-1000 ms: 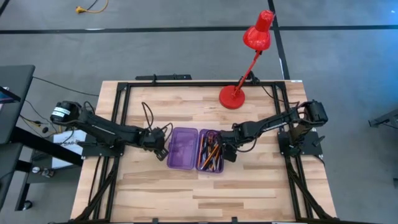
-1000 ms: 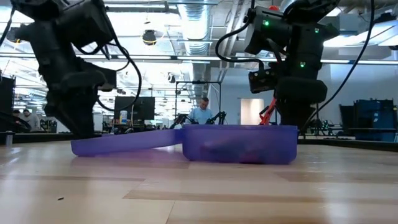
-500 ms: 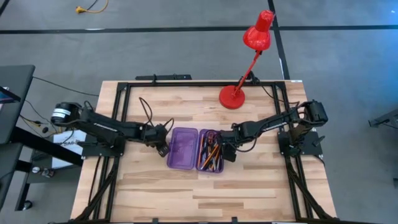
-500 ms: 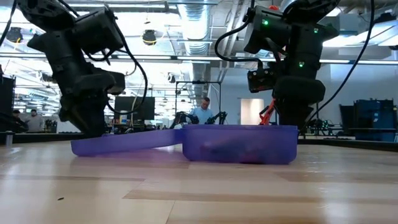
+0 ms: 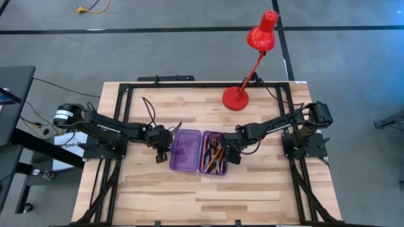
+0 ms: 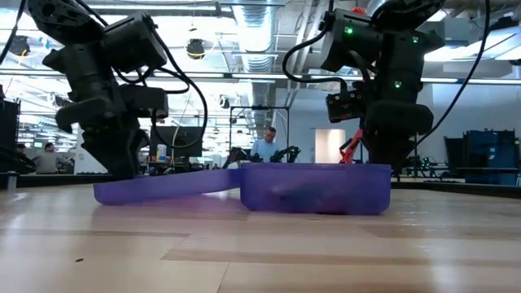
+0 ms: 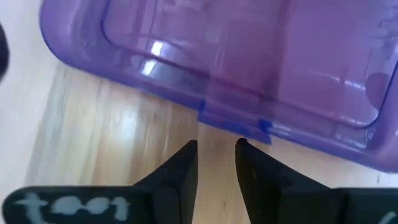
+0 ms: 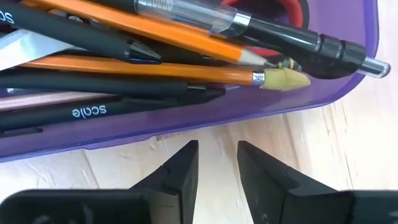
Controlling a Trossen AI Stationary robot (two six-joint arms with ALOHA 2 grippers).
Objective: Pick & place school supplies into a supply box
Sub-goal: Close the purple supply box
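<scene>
**A:** What do you have in front of you, starting with the biggest thing?

**B:** You are looking down on a pale wooden desk (image 5: 189, 195) with a black frame along its edges. A red desk lamp (image 5: 247, 66) stands on its round base near the far edge, its head leaning out past the desk.

**A:** And the arms?

**B:** Both reach in toward the middle. Your left arm ends at the left hand (image 5: 163, 144), just beside the left edge of the supply box (image 5: 199, 151). Your right arm ends at the right hand (image 5: 231, 151), just beside the box's right edge.

**A:** Describe the box.

**B:** It is a translucent purple case, lying open near the desk's centre. Its lid (image 5: 185, 149) is folded flat to the left; the tray (image 5: 225, 171) sits to the right.

**A:** Where are the school supplies?

**B:** They lie inside the tray: orange pencils (image 8: 161, 70), black pens (image 8: 74, 34), and a sliver of red scissors handle (image 8: 292, 9) under them.

**A:** What are the hands doing?

**B:** The left hand's fingers (image 7: 180, 171) stand a little apart, gripping nothing, pointing at the small latch tab (image 7: 233, 121) on the lid's edge. The right hand's fingers (image 8: 180, 171) also stand a little apart and empty, just outside the tray wall.

**A:** Anything smaller?

**B:** At desk height, a person (image 6: 263, 146) shows far off in the room behind.
</scene>
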